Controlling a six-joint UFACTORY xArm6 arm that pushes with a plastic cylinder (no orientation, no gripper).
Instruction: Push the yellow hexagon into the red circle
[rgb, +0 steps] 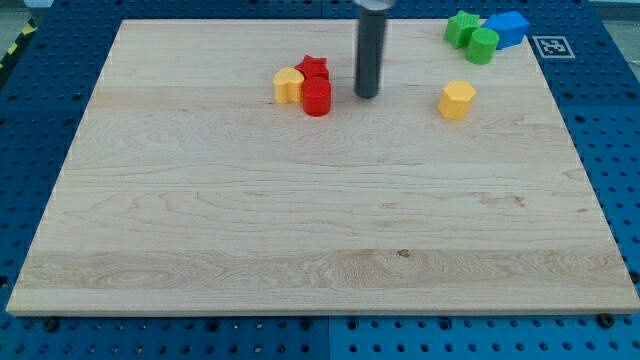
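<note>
The dark rod is hanging down from the view's top, and my tip (367, 95) is resting on the bench (300, 230) between two groups of blocks. This tool is a plain straight rod with nothing on it that opens or closes, and it is touching no block.

The yellow hexagon (456, 100) is sitting to the view's right of the tip, clearly apart from it and a little lower in the view. The red circle (316, 98) is standing on the other side, to the view's left of the tip and closer to it than the hexagon is. So the tip is lying roughly between the two, with the hexagon and the circle well apart.

The red circle is a short, smooth cylinder. It is pressing against a red star (313, 69) just above it in the view and a second yellow block (289, 85) at its left, whose shape I cannot make out for sure.

The hexagon is a squat, matte, six-sided prism standing on its flat face. It is about as wide as it is deep, so I cannot tell any long axis or heading.

Near the view's top right corner, two green blocks (472, 36) and a blue block (508, 28) are huddling together. The bench is pale wood with fine grain running left to right.
</note>
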